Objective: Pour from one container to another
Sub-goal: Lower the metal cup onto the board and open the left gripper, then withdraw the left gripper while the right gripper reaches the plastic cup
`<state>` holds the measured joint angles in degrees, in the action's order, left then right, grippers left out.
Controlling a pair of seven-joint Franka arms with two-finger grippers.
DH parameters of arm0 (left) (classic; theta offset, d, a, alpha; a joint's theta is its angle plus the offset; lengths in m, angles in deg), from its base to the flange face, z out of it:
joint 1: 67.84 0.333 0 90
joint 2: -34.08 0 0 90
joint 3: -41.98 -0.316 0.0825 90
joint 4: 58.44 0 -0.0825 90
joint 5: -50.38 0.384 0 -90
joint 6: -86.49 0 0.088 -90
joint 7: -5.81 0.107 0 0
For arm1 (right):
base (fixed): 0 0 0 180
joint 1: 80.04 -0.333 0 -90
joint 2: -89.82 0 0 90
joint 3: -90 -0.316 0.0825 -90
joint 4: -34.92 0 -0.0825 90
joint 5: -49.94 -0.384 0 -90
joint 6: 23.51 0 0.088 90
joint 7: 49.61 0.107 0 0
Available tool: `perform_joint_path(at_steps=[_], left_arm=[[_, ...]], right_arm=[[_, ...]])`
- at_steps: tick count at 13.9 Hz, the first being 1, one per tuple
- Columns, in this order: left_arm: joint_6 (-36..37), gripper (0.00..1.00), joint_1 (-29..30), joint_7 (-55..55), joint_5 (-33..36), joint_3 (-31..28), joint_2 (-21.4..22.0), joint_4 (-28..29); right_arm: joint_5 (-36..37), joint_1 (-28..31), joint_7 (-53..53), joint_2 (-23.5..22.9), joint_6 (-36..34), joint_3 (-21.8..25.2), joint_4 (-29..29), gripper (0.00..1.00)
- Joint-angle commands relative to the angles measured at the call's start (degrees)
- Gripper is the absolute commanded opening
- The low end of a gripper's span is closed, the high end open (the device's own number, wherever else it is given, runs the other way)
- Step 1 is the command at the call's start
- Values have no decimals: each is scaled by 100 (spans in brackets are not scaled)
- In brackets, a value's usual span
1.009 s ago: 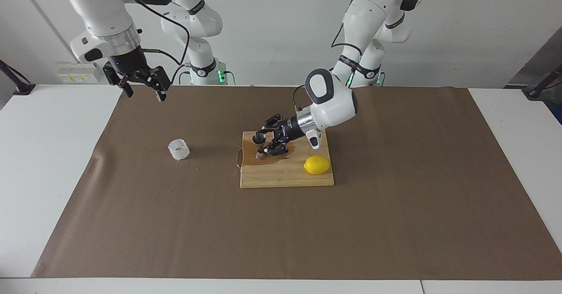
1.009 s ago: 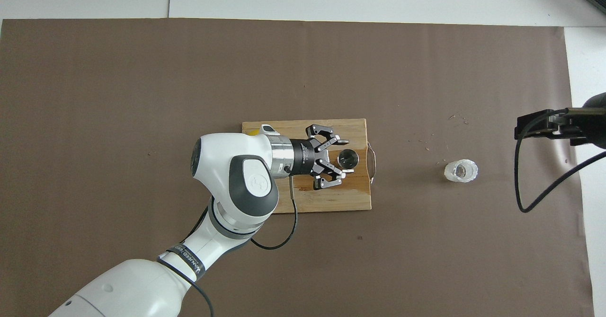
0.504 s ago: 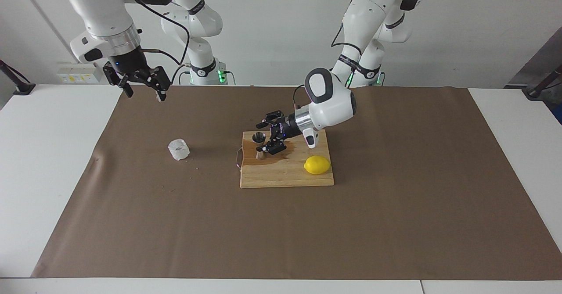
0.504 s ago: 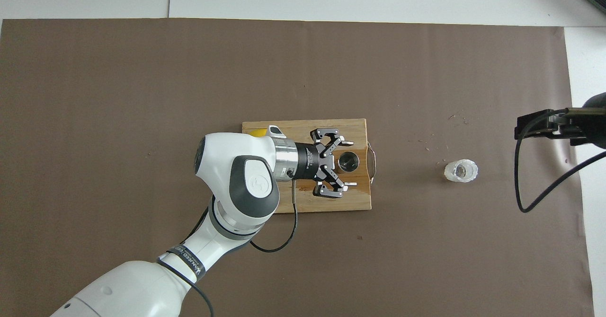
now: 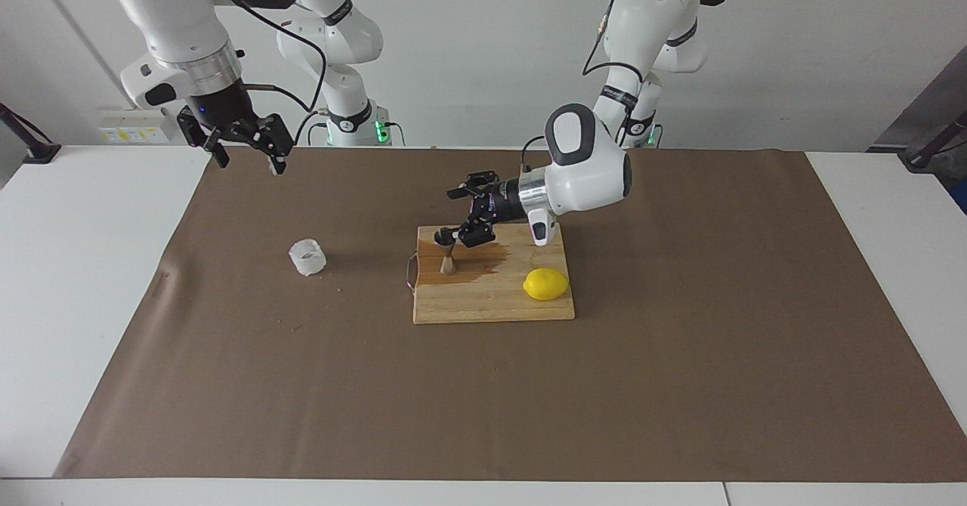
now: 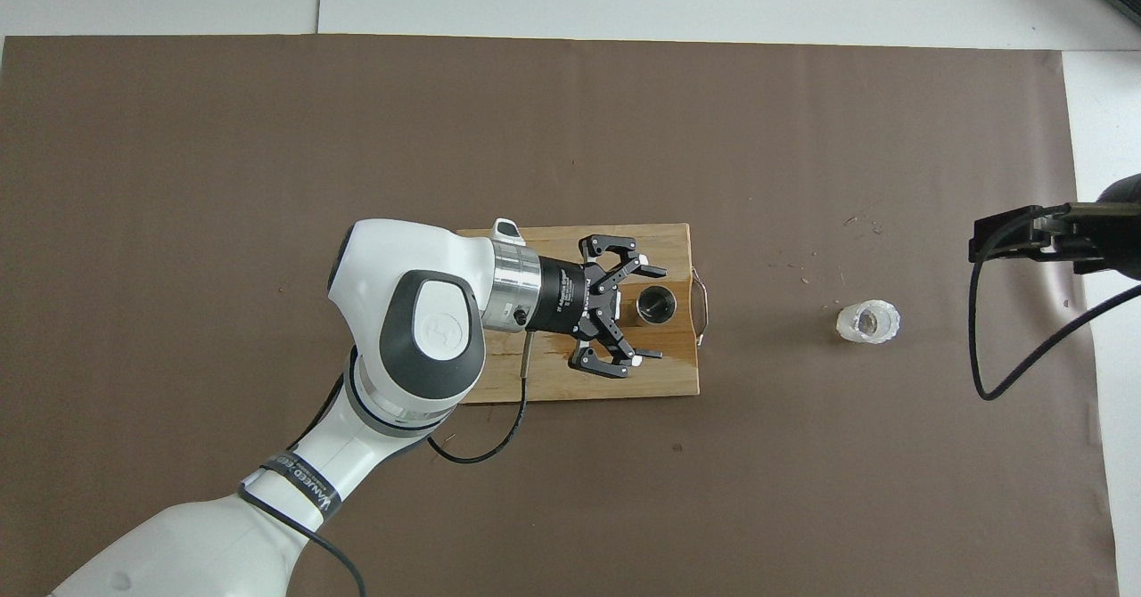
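Even, bright indoor light; both views sharp

Soft light from above throws only faint, short shadows: a dim smudge beside the plastic cup (image 5: pixel 307 257) on the brown paper (image 5: pixel 680 340) and a small one under the lemon (image 5: pixel 545 284). The wooden board (image 6: pixel 664 374) shows a darker glossy patch around the steel jigger (image 6: pixel 656 305). White counter (image 5: pixel 83 264) edges look slightly washed out; straight lines stay straight.

No readable text on the table items. The left arm (image 6: pixel 294 490) carries a black band (image 6: pixel 299 493) with white lettering, too small to read. A round emblem sits on its grey wrist cover (image 6: pixel 437 327), illegible.
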<state>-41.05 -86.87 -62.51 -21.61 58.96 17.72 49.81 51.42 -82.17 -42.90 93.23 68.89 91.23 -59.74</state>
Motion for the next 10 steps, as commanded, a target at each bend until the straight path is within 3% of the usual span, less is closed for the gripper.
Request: perform_joint_path(at_steps=[1, 2, 6, 8, 10], left_arm=[[465, 100, 347, -76, 378, -54, 308, 118], [554, 100, 470, -76, 492, -55, 396, 118], [1046, 100, 796, 151, 2132, -72, 493, -102], [1178, 100, 831, 328, 2827, -90, 511, -251], [1432, 100, 867, 372, 3967, -81, 537, -513]], right_arm=[[-103, 107, -1374, 142, 338, -9, -228, 100], [-103, 116, -2000, 169, 583, -9, -429, 100], [-121, 125, -4145, 573, 1365, -9, -1492, 100], [-112, 186, -5280, 538, 1438, -1, -1669, 100], [-129, 405, -5904, 503, 1482, -1, -1967, 100]])
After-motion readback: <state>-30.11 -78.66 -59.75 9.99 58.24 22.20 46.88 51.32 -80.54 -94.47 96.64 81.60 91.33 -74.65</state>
